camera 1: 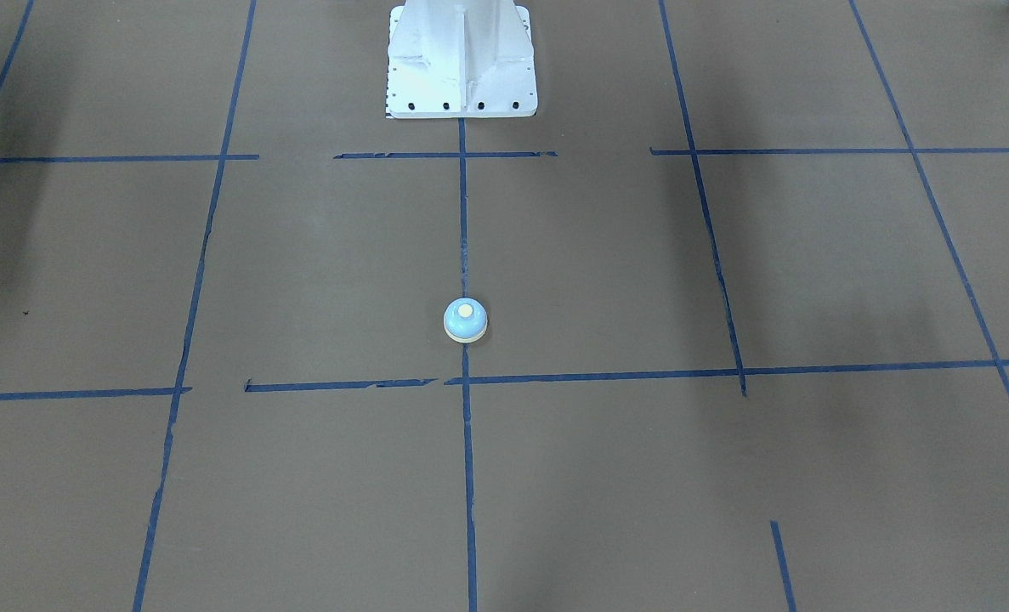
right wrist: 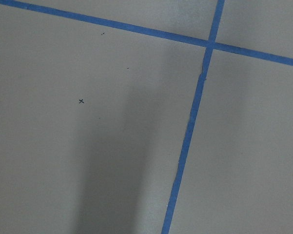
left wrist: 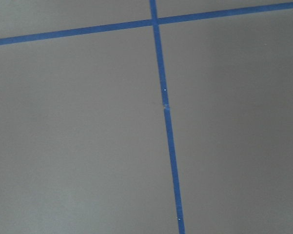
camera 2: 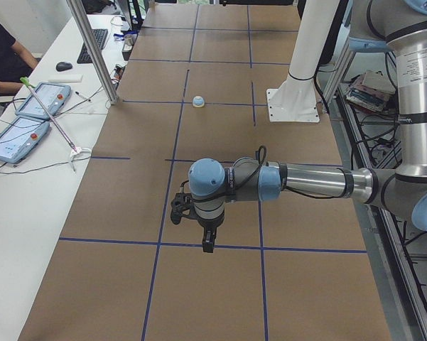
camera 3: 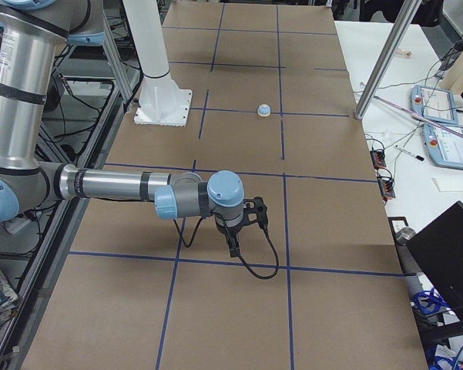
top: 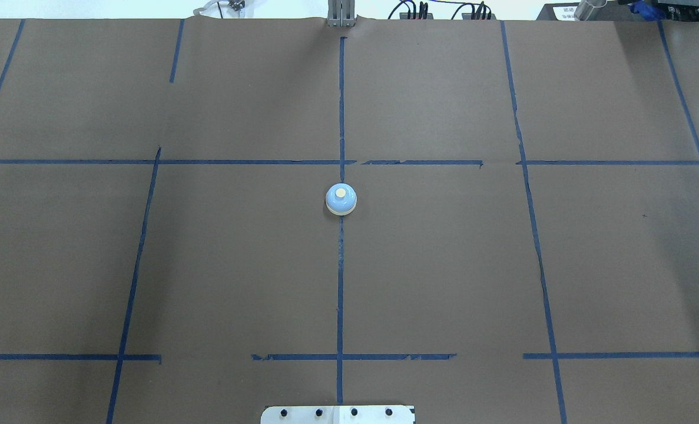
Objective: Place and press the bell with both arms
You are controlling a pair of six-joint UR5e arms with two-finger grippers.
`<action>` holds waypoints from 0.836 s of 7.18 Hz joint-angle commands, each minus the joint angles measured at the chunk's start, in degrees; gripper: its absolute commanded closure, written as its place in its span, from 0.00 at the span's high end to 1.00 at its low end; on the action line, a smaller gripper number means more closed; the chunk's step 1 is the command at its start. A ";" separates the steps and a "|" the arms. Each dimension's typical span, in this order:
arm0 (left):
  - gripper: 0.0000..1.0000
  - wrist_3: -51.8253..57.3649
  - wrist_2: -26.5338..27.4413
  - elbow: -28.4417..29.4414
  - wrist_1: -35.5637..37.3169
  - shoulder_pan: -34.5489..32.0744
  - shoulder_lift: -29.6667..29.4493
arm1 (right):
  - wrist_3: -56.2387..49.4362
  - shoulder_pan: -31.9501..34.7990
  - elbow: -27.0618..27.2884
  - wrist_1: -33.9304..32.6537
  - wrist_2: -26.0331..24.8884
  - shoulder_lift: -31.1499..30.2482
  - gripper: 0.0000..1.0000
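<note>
Table (top: 443, 265): brown paper with a blue tape grid. Left arm (camera 2: 305, 181) and right arm (camera 3: 115, 185) each hang well above the table toward their own end, well apart from the middle. Left gripper (camera 2: 208, 245) and right gripper (camera 3: 233, 248) show in side views only, so can't tell wide or narrow. Bell (top: 341, 199) sits upright mid-table on the centre tape line, away from every edge. Risks: arms clash converging on one small target; smooth dome slips out of a pinch; off-centre press skids it.
</note>
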 commanded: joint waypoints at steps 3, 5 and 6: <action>1.00 -8.04 -0.01 0.28 -0.59 3.91 -3.14 | 0.00 -0.47 -0.06 0.00 -0.38 -0.15 1.00; 1.00 0.35 -0.36 0.70 0.28 3.91 -2.88 | 0.17 -0.56 -0.41 -0.09 -0.56 0.38 1.00; 1.00 0.31 -0.62 1.06 0.37 3.91 -2.96 | 0.17 -0.47 -0.41 -0.09 -0.21 0.29 1.00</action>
